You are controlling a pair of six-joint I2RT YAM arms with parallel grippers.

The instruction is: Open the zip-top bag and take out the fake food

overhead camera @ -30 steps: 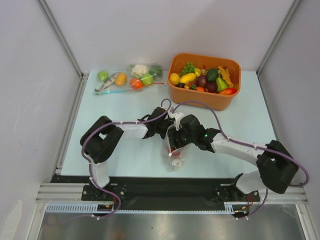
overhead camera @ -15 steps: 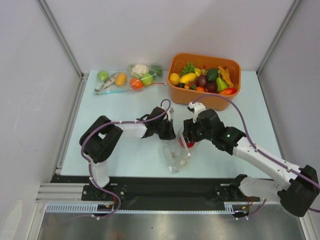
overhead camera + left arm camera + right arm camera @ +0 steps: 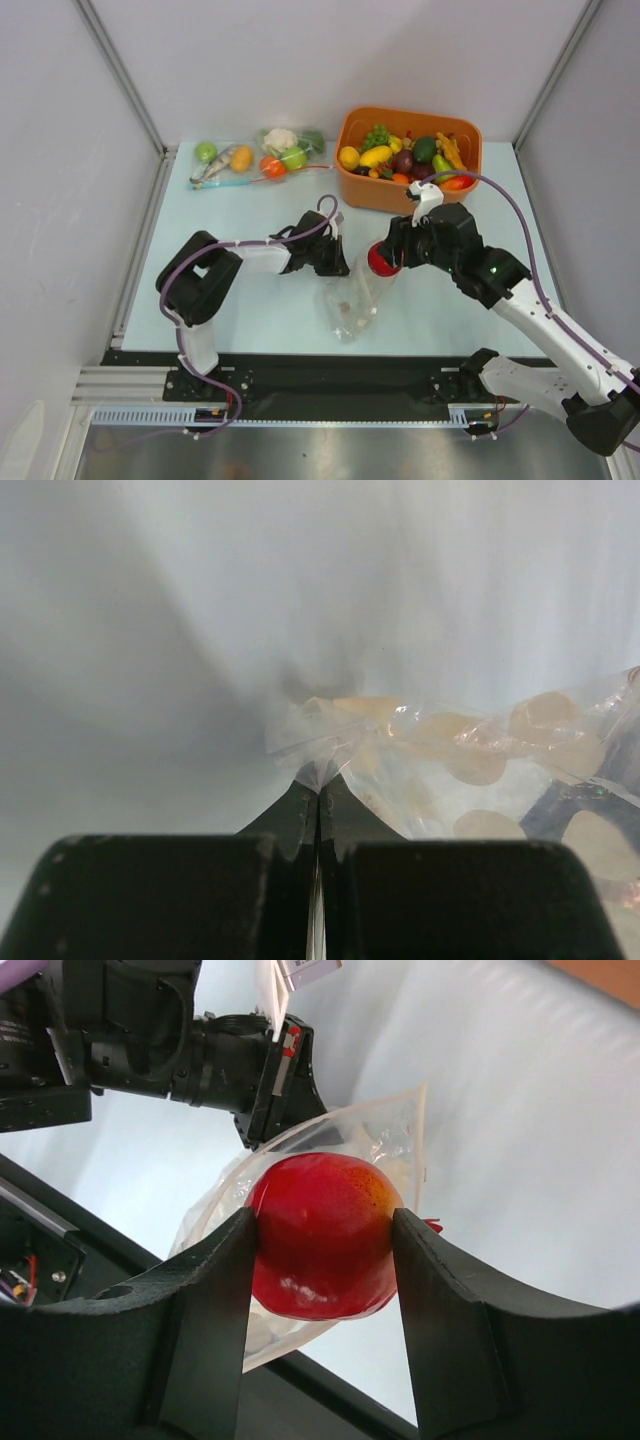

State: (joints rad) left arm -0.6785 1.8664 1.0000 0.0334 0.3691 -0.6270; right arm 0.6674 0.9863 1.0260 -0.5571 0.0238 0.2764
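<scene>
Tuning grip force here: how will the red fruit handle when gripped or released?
The red fruit looks glossy and round, so it may slip in the right gripper and probably rolls once released. It shows no dent, so likely stiff.

Pale blue table (image 3: pixel 240 215) enclosed by plain matte grey-white wall panels (image 3: pixel 300 60), joined at slanted aluminium posts (image 3: pixel 120 75). A black base plate (image 3: pixel 330 375) and ribbed metal rail (image 3: pixel 330 415) border the near edge. Lighting is even and diffuse.

Left gripper (image 3: pixel 318 788) pinched tight, right gripper (image 3: pixel 322 1232) gripping, arm extended
</scene>
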